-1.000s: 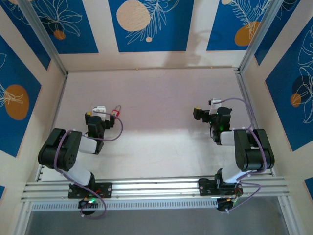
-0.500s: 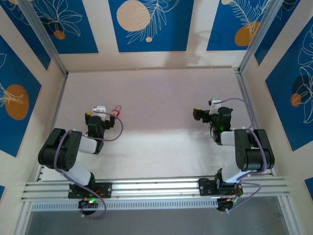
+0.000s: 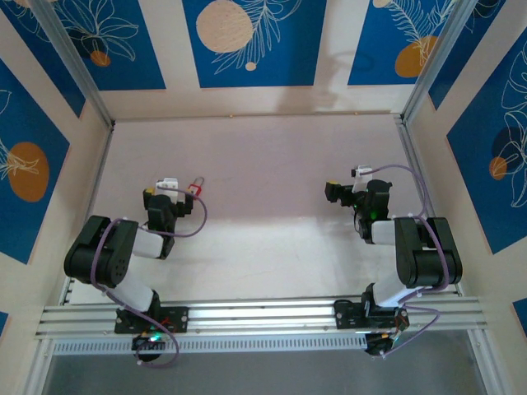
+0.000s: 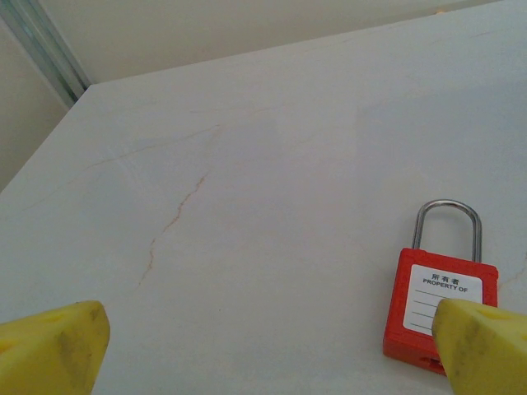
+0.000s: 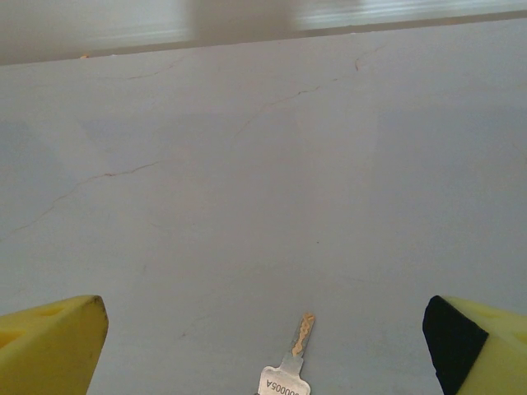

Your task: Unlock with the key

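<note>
1 small flat metal key (image 5: pixel 288 368), silver head w/ brass-toned toothed blade, lies flat on the pale veined table (image 5: pixel 247 164) betw. the yellow fingertips (image 5: pixel 49 346) of the right gripper (image 5: pixel 263 346), touching neither; blade points away, tilted slightly right. Key's head is cut off by the bottom edge of the right wrist view, stamped code only partly legible. Right gripper spread wide, holding nothing. 1 red rectangular padlock (image 4: pixel 436 309) w/ silver shackle & white label lies flat, both shackle legs meeting the body, just ahead of the left gripper (image 4: pixel 268 350), also spread wide & empty. That gripper's fingertip on the view's right hides the padlock's lower corner. 2 grippers total, well apart in top view.
</note>
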